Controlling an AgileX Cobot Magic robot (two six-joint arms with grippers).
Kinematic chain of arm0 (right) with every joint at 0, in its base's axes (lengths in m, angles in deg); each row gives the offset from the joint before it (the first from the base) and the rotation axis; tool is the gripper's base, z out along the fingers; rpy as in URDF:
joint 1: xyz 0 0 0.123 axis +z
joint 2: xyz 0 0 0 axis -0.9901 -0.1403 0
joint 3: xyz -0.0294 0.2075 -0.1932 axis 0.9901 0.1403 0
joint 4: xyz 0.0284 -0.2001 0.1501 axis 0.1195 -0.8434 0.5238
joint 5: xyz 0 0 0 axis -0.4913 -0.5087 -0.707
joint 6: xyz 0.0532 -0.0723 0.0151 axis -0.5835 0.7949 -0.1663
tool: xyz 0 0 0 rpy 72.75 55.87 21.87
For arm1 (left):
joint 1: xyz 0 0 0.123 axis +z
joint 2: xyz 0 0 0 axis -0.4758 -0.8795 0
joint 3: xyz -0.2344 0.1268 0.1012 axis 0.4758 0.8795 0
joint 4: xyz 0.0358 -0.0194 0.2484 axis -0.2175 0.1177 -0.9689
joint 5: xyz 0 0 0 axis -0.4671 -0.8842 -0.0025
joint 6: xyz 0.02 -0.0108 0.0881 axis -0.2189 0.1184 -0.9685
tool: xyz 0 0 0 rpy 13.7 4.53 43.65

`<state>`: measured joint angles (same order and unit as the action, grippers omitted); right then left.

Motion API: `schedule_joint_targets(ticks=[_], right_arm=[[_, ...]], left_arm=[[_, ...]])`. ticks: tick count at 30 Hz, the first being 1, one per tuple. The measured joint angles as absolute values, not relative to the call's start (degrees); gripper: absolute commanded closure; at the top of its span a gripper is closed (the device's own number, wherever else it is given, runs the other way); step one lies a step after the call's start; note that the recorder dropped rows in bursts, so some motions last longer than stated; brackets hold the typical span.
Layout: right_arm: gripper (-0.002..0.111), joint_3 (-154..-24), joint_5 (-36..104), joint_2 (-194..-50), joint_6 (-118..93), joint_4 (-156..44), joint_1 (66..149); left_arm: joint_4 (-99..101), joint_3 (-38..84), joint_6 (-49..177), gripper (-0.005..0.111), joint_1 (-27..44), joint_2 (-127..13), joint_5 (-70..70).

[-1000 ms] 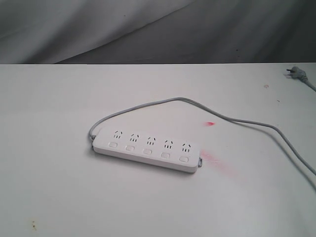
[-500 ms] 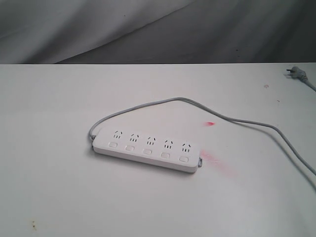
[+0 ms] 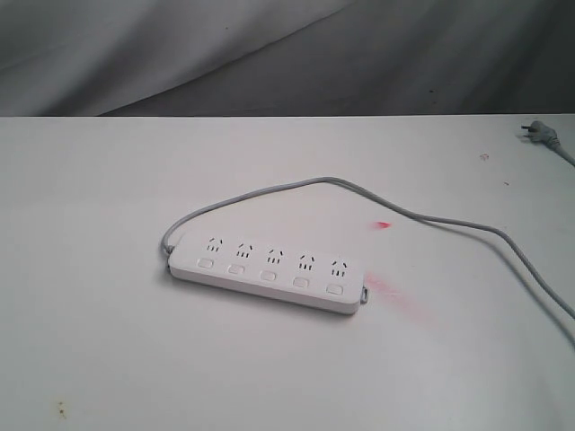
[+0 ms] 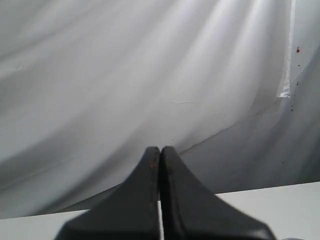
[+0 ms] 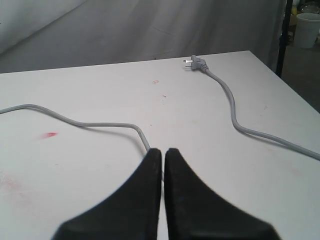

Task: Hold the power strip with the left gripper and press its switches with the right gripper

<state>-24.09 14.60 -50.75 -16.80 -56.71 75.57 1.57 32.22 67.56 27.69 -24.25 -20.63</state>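
The white power strip (image 3: 267, 272) lies flat near the middle of the white table, its row of small white switches (image 3: 268, 275) along the near side, below the sockets. Its grey cord (image 3: 422, 215) loops from the strip's left end behind it and runs off to the right. Neither arm shows in the exterior view. The left gripper (image 4: 160, 150) is shut and empty, facing the grey backdrop above the table's far edge. Over the table, the right gripper (image 5: 163, 151) is shut with nothing in it, and the grey cord (image 5: 100, 123) passes just beyond its tips.
The cord's grey plug (image 3: 536, 132) lies at the table's far right; it also shows in the right wrist view as the plug (image 5: 194, 62). Red smears (image 3: 384, 289) mark the table right of the strip. A draped grey backdrop (image 3: 269, 54) hangs behind the table.
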Motion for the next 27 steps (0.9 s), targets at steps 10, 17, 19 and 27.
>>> schedule_joint_targets(ticks=[10, 17, 19, 27], right_arm=[[0.106, -24.09, 14.6, -50.75, -16.8, -56.71, 75.57], [0.106, -24.09, 14.6, -50.75, -16.8, -56.71, 75.57], [0.106, -24.09, 14.6, -50.75, -16.8, -56.71, 75.57], [0.106, -24.09, 14.6, -50.75, -16.8, -56.71, 75.57]], left_arm=[[0.59, 50.33, 67.71, 0.107, 27.69, -24.25, -1.91], [0.59, 60.72, 69.97, 0.107, 27.69, -24.25, 7.26], [0.59, 62.57, 70.1, 0.107, 27.69, -24.25, 9.14], [-0.07, 70.12, 70.32, 0.107, 27.69, -24.25, 12.25]])
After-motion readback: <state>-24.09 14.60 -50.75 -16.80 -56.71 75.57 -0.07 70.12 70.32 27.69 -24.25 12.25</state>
